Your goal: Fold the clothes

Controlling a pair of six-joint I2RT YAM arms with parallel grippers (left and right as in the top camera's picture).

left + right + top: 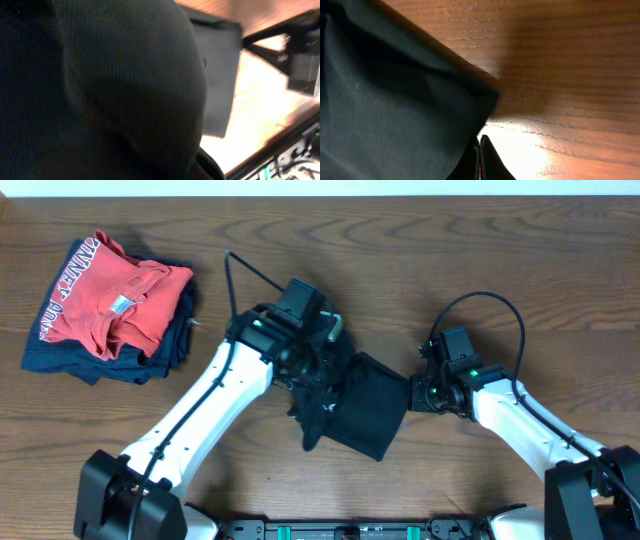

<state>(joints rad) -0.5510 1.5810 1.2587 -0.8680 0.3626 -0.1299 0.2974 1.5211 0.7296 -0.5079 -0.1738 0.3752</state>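
Right claw (480, 150) is pinching the shirt (370, 415) corner taut as left claw (318, 370), buried in cloth, grip impossible to tell, should be laying the bunch flat.

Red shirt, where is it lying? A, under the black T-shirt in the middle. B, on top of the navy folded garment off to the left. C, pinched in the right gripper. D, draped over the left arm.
B: the red shirt rests on the navy garment at the upper left of the overhead view, well apart from the black T-shirt and both arms.
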